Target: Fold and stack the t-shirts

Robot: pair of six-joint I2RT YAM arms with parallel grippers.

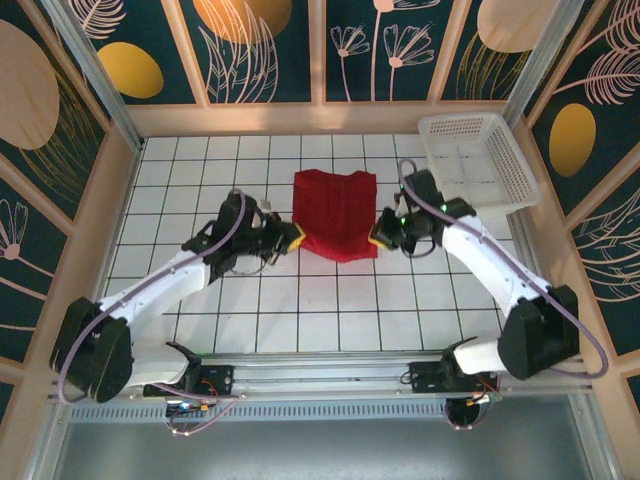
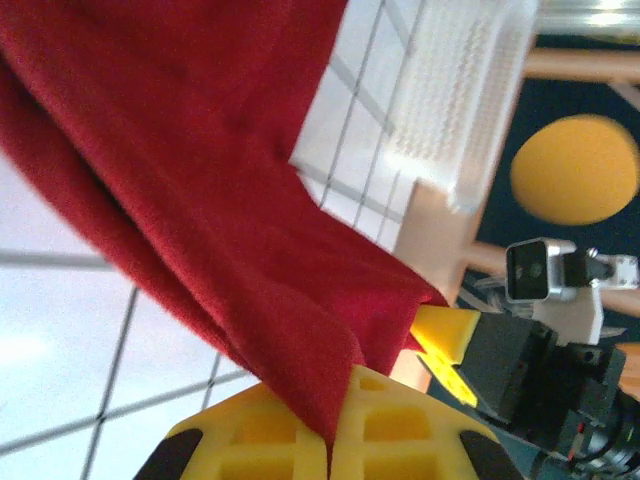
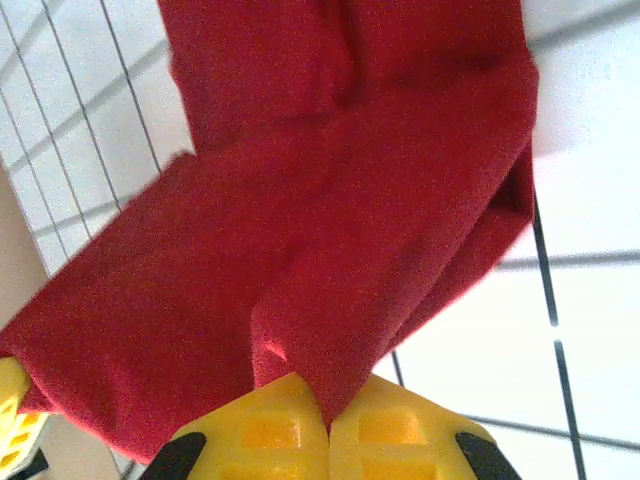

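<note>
The t-shirt (image 1: 335,213) was judged to be light, soft and limp, a cloth that would sag and drape wherever it was not supported. Its slightly fuzzy face was not expected to slip readily from padded fingers. It was thought best taken at two corners at once, so that the span between them could be drawn taut and a crease laid straight; from a single grip it would likely bunch. It was held in just that way. The left pincer (image 1: 297,237) was seen clenched on the lower left corner of the cloth and the right pincer (image 1: 377,238) clenched on the lower right corner. In each wrist view a fold of red fabric was nipped between the yellow pads.

The garment was a plain deep red, with no print to be made out. In the top view it was found a little above the centre of the frame, on the white tiled surface (image 1: 300,310), gathered into a rough rectangle with soft wrinkles across it. Its gripped corners appeared to be raised off the tiles, though by how much could not be told. A white mesh basket (image 1: 480,160) was seen at the upper right of the frame, apart from the cloth
</note>
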